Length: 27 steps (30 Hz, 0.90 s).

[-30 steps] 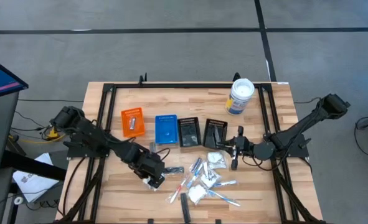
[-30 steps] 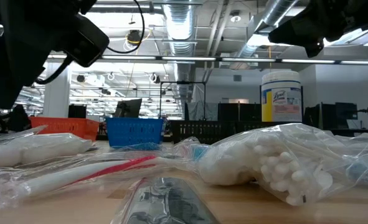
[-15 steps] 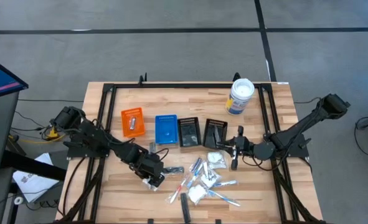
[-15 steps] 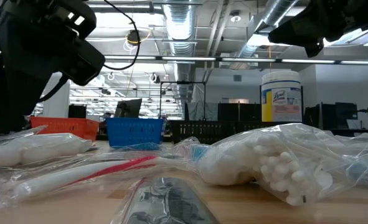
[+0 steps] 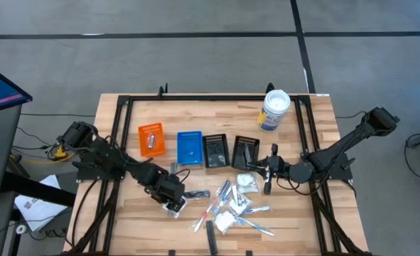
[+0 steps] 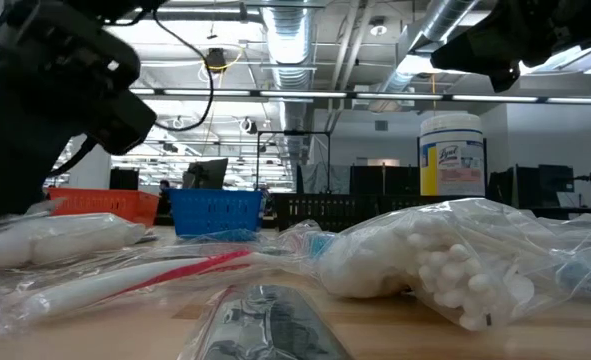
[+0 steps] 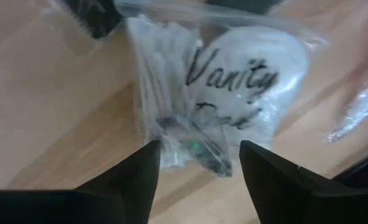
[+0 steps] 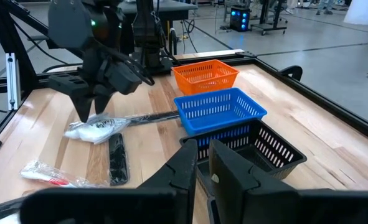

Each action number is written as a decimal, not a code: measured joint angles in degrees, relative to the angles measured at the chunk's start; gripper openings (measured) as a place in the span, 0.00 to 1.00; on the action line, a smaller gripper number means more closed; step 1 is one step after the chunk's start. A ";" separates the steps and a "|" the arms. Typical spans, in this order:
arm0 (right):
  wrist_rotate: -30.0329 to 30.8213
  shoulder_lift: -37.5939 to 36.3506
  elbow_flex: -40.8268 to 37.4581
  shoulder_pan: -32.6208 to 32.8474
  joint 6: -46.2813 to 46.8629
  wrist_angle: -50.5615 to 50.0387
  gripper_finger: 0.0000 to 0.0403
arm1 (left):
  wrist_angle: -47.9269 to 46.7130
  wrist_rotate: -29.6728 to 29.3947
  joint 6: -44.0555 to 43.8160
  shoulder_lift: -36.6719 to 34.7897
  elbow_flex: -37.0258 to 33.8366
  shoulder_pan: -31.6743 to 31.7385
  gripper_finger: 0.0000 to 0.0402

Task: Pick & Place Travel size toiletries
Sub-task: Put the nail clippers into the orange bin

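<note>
Your left gripper [image 5: 174, 205] sits at the table's 7 o'clock, jaws apart astride a clear crinkly packet printed "Vanity" [image 7: 215, 99], not clamped. The remaining clear-wrapped toiletries pile [image 5: 234, 210] lies toward 5 o'clock. Your right gripper [image 5: 268, 169] hovers beside the black mesh bins [image 5: 231, 151], jaws together, holding nothing.
</note>
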 joint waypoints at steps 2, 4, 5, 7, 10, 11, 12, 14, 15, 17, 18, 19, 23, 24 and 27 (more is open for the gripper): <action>0.00 0.00 0.00 0.00 0.00 0.02 0.09 | -0.05 0.11 0.03 0.00 -0.19 0.13 0.52; 0.00 0.00 0.00 0.00 0.00 0.05 0.09 | 0.31 0.10 0.53 0.00 -0.19 0.32 0.51; 0.00 0.00 0.00 -0.02 -0.02 0.07 0.09 | 0.31 0.09 0.81 0.00 -0.19 0.45 0.50; 0.02 0.00 0.00 -0.02 -0.08 0.09 0.09 | 0.39 0.06 1.35 0.00 -0.19 0.76 0.49; 0.02 0.00 0.00 -0.02 -0.13 0.09 0.09 | 0.59 -0.45 1.54 0.00 -0.19 1.15 0.45; 0.02 0.00 0.00 -0.02 -0.13 0.09 0.09 | 0.70 -0.55 2.00 0.00 -0.19 1.16 0.43; 0.02 0.00 0.00 -0.02 -0.13 0.09 0.09 | 0.74 -0.57 2.35 0.00 -0.19 1.24 0.41; 0.02 0.00 0.00 -0.02 -0.13 0.09 0.09 | 0.77 -0.84 2.62 0.00 -0.19 1.56 0.37; 0.02 0.00 0.00 -0.02 -0.13 0.09 0.09 | 0.77 -1.06 2.67 0.00 -0.19 1.62 0.35; 0.02 0.00 0.00 -0.02 -0.13 0.09 0.09 | 0.75 -1.44 3.08 0.00 -0.19 1.78 0.32; 0.02 0.00 0.00 -0.02 -0.11 0.09 0.09 | 0.71 -1.42 3.61 0.00 -0.19 1.87 0.31; 0.02 0.00 0.00 -0.02 -0.11 0.07 0.09 | 0.70 -1.46 3.76 0.00 -0.19 1.98 0.29; 0.02 0.00 0.00 -0.02 -0.10 0.07 0.09 | 0.62 -1.49 3.82 0.00 -0.19 2.14 0.26; 0.02 0.00 0.00 -0.02 -0.11 0.07 0.09 | 0.54 -1.49 3.82 0.00 -0.19 2.14 0.25; 0.02 0.00 0.00 -0.02 -0.09 0.07 0.09 | 0.39 -1.57 4.02 0.00 -0.17 2.14 0.22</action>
